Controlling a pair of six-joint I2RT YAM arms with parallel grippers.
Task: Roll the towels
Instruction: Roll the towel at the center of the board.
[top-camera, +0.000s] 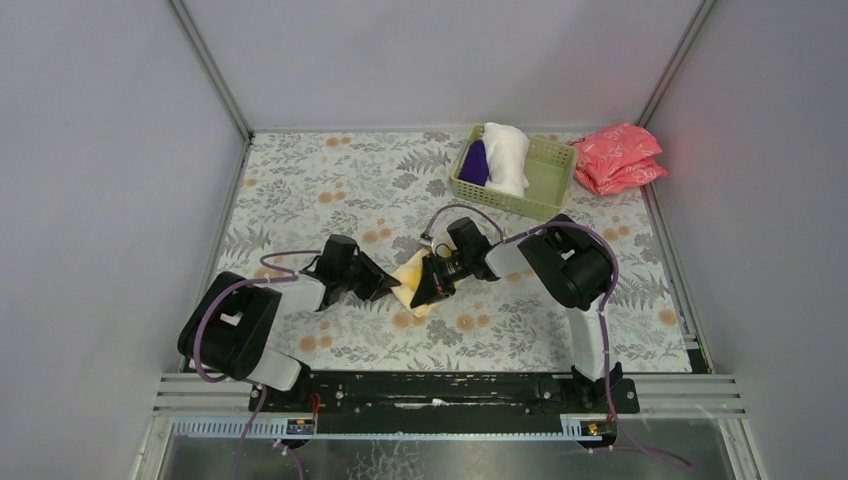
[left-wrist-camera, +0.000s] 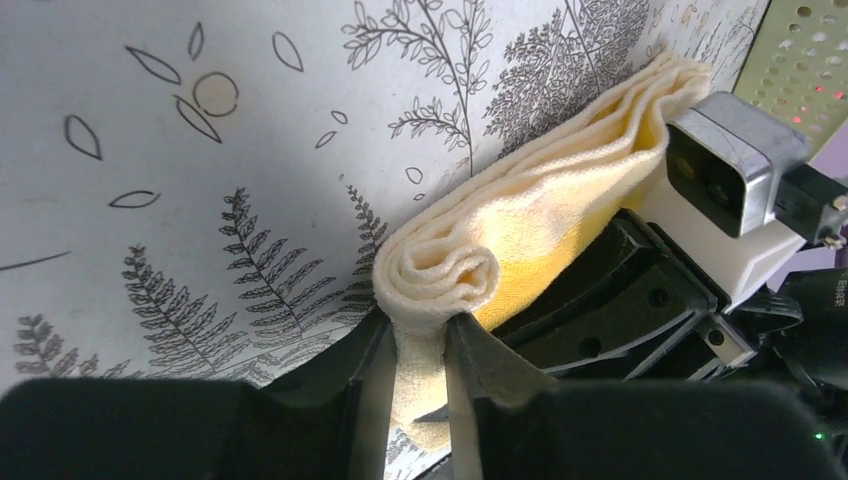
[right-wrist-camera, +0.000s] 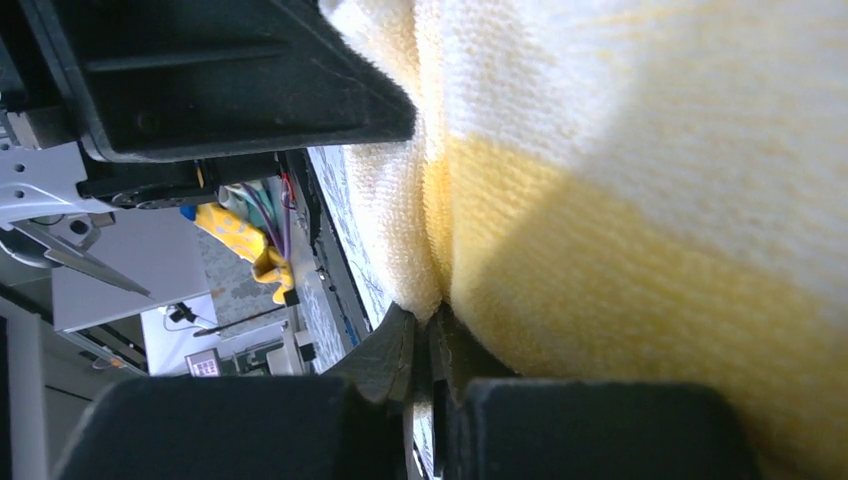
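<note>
Cloth fills most of the right wrist view, so the pale yellow towel (right-wrist-camera: 650, 200) is cut off there at the top, right and bottom edges. From above, only a small patch of that towel (top-camera: 410, 272) shows between the two gripper heads, near the middle of the table (top-camera: 300, 190). Both sets of fingertips stick out from their own housings in that view.

The left gripper (left-wrist-camera: 420, 362) is closed narrow on one end of the towel. A strip of terry is pinched between its fingers (left-wrist-camera: 372, 380), and the loosely rolled end curls just above them. The right gripper (right-wrist-camera: 432, 350) has its jaws all but touching, tips pressed into a crease of the towel. Whether any cloth is caught between them cannot be told.

Both arms reach low and inward from their bases, forearms angled toward each other, heads nearly meeting at the towel. In the left wrist view the towel lies as a folded band on the table, its far end against the right gripper's body.

At the far right of the table a green basket (top-camera: 545, 185) holds the white towel (top-camera: 506, 157) and the purple towel (top-camera: 474, 163), the purple one partly hidden by the basket wall. Pink packets (top-camera: 618, 158) lie just beside the basket.
</note>
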